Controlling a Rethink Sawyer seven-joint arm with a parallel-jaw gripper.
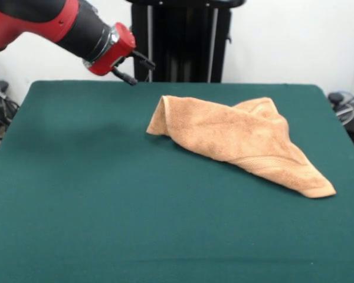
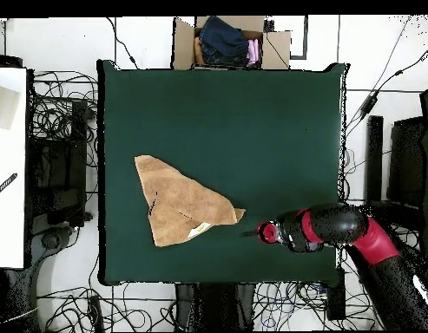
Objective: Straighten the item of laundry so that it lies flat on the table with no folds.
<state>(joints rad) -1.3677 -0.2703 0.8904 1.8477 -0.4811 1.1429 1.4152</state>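
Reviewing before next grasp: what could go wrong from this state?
1. The towel lies folded over itself in layers; a pinch may take several layers and drag the fold along.
2. The gripper hangs off to the side, apart from the towel; a low approach could snag the table cloth.

Arm (image 1: 41, 20) slanting down, pincer (image 1: 135, 69) open, empty.

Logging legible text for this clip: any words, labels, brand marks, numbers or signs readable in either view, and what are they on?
None can be read.
Towel: a small white label shows at its edge in the overhead view, too small to read.
Gripper and arm: no marking legible.
Table: plain green, no text.
Cardboard box past the table's edge: no print legible.
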